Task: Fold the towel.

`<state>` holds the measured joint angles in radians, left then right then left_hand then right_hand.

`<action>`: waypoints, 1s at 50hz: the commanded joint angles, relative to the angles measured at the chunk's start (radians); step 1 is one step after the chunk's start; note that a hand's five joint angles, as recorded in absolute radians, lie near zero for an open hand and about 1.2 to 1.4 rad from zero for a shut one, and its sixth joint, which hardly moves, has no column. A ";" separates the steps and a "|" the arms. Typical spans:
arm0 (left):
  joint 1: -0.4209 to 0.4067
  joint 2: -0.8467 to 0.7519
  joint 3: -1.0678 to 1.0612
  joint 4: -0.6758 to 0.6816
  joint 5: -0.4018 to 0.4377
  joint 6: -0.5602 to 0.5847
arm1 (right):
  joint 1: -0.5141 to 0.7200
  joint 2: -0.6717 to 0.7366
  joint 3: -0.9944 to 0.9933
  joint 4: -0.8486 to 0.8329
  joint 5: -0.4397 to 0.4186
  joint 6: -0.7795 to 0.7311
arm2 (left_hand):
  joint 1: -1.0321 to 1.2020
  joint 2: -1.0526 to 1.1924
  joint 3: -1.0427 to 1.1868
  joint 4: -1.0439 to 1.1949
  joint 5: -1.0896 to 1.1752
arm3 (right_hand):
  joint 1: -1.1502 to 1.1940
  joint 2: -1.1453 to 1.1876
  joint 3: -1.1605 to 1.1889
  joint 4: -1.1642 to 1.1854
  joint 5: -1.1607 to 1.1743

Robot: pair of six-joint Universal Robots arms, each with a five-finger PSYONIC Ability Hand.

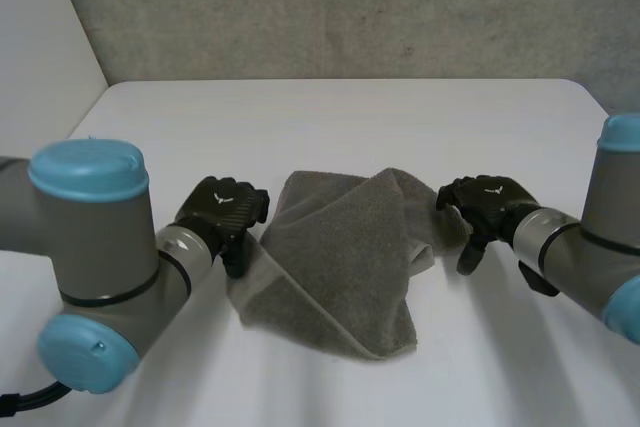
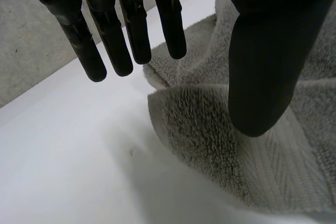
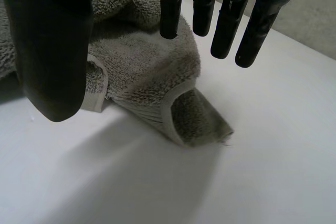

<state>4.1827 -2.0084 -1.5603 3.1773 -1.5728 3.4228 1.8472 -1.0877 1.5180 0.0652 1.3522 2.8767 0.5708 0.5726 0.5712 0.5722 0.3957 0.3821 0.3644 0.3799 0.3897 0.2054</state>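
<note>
The white table (image 1: 330, 117) carries the grey towel (image 1: 340, 257) at its middle, lying in a loose, lopsided double with one flap thrown across the other, so the fold looks only roughly made. The left hand (image 1: 222, 209) sits at the towel's left edge and the right hand (image 1: 485, 202) by its right corner, probably flanking it to take both sides together. The left fingers (image 2: 137, 35) and right fingers (image 3: 226, 24) hang straight, apart from their thumbs and gripping nothing, though whether any tip brushes the cloth is hard to tell.

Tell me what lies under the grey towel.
The towel lies crumpled on the white table, one flap folded over its own lower layer. Anything beneath the cloth is covered.
</note>
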 commanded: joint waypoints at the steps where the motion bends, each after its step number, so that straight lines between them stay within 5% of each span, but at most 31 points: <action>1: 0.002 -0.027 -0.052 0.111 0.001 0.004 | 0.007 0.080 0.013 -0.073 0.001 0.052 | 0.086 0.084 0.086 0.085 0.087 | -0.039 -0.021 -0.036 -0.046 -0.037; 18: 0.002 -0.122 -0.046 0.155 0.001 0.105 | 0.110 0.135 0.008 -0.177 0.015 0.096 | 0.121 0.119 0.121 0.120 0.122 | 0.017 0.035 0.019 0.009 0.019; 22: 0.002 -0.124 -0.047 0.155 -0.001 0.105 | 0.113 0.137 0.008 -0.182 0.016 0.101 | 0.291 0.289 0.290 0.289 0.291 | 0.029 0.046 0.031 0.021 0.031; 25: 0.002 -0.122 -0.049 0.153 -0.001 0.107 | 0.113 0.137 0.010 -0.193 0.016 0.119 | 0.380 0.378 0.379 0.378 0.380 | 0.164 0.181 0.166 0.156 0.166; 27: 0.002 -0.118 -0.044 0.153 -0.003 0.107 | 0.113 0.137 0.010 -0.217 0.016 0.139 | 0.648 0.647 0.648 0.647 0.649 | 0.660 0.677 0.662 0.652 0.662; 28: 0.002 -0.118 -0.044 0.153 -0.003 0.107 | 0.113 0.137 0.010 -0.217 0.016 0.139 | 0.650 0.648 0.649 0.648 0.650 | 0.663 0.681 0.665 0.655 0.665; 29: 0.002 -0.113 -0.041 0.153 -0.004 0.107 | 0.113 0.134 0.007 -0.231 0.016 0.150 | 0.772 0.770 0.771 0.770 0.772 | 1.011 1.028 1.013 1.003 1.013; 42: 0.059 0.123 0.243 0.173 -0.029 0.067 | 0.096 -0.062 -0.393 -0.194 0.099 0.141 | 0.825 0.824 0.825 0.824 0.826 | 1.014 1.032 1.016 1.007 1.016; 50: 0.083 0.289 0.371 0.153 -0.116 -0.152 | 0.044 -0.224 -0.585 -0.018 0.105 0.084 | 0.825 0.824 0.825 0.824 0.826 | 1.014 1.032 1.016 1.007 1.016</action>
<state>4.2473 -1.8227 -1.2467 3.3467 -1.6430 3.4079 1.9318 -1.2113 1.0429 -0.0836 1.4619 3.0037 1.1894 1.2158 1.2140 1.2164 1.0232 1.3430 1.3258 1.3347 1.3408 1.1631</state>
